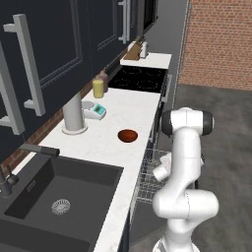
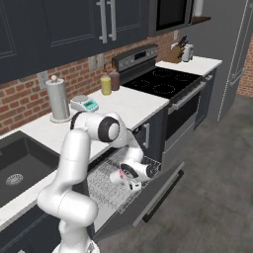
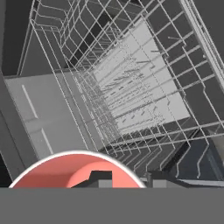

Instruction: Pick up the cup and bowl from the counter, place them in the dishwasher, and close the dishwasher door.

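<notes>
Your dishwasher (image 2: pixel 99 163) is sitting with its door (image 2: pixel 158 192) partly open and its wire rack (image 2: pixel 106 185) pulled out over it, while the bowl (image 1: pixel 128 136) is waiting on the counter (image 1: pixel 133 106), well apart from the arm. Your gripper (image 2: pixel 132 185) is hanging low over the rack and is gripping the cup (image 3: pixel 76 169) by its rim, the pink inside facing the hand camera. If you are letting go from this height or tilt, the cup is likely tipping on the wires or rolling toward the door edge.
</notes>
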Motion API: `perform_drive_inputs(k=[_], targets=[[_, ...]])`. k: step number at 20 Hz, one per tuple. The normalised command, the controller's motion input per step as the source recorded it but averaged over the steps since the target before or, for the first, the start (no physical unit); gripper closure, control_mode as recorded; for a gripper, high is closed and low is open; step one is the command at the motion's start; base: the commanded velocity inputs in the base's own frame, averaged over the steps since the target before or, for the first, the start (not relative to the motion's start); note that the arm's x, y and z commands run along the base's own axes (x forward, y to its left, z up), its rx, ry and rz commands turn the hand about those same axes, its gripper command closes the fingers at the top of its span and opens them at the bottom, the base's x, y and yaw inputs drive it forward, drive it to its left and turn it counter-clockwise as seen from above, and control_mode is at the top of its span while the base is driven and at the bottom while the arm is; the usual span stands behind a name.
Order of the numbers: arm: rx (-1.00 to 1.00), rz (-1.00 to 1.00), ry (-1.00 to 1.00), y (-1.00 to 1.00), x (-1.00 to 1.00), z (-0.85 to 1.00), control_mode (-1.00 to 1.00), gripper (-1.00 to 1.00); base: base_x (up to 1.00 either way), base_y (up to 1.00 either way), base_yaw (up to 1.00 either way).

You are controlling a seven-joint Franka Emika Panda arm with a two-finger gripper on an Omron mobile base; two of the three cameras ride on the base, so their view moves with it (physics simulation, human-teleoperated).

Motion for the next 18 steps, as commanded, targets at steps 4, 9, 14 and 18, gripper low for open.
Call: perform_drive_inputs(k=[4, 9, 14, 18], targets=[[0.04, 0.0, 0.07, 0.3, 0.37, -0.33, -1.0, 1.0, 0.0, 0.0, 0.0], [0.0, 0.0, 0.08, 0.21, 0.23, -0.41, -1.0, 1.0, 0.0, 0.0, 0.0], [0.0, 0.0, 0.04, 0.15, 0.09, -0.43, -1.0, 1.0, 0.0, 0.0, 0.0], [0.0, 0.0, 0.04, 0.05, 0.08, -0.44, -1.0, 1.0, 0.0, 0.0, 0.0]])
